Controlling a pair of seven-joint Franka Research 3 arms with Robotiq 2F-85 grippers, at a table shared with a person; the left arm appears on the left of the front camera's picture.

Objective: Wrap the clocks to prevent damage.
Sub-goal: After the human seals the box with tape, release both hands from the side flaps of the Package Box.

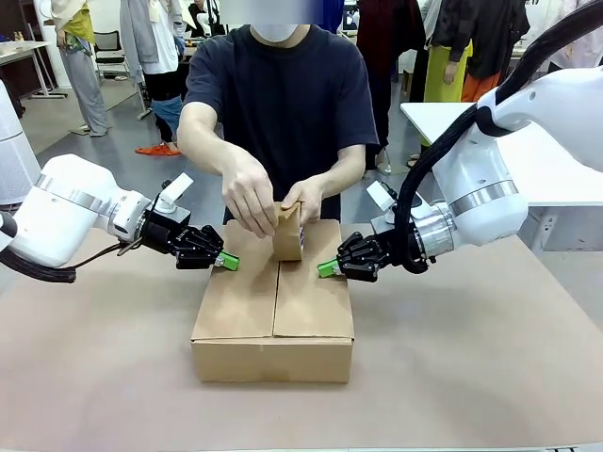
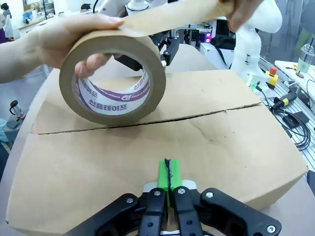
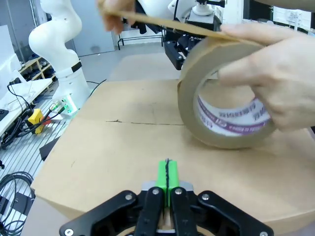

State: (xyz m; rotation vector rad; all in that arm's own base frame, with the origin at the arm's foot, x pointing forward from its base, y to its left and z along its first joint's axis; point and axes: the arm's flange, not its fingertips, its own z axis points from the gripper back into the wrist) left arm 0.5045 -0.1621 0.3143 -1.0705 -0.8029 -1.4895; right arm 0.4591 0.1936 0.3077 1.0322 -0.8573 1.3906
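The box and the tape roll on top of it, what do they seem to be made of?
The box looks like plain brown cardboard, likely corrugated: matte, with creased flaps and a rough-edged seam. The tape roll looks like tan paper-type packing tape with a faint sheen, wound on a white printed core, probably cardboard.

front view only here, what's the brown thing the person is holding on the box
Observer: A tape roll, standing on edge on the box, with purple print inside its core.
Operator: any tape pulled out
Observer: Yes, a strip runs from the roll's top to one hand of the person.
Operator: are both jaws shut
Observer: Yes. The left jaws and right jaws are shut, green pads pressed together over the box top.
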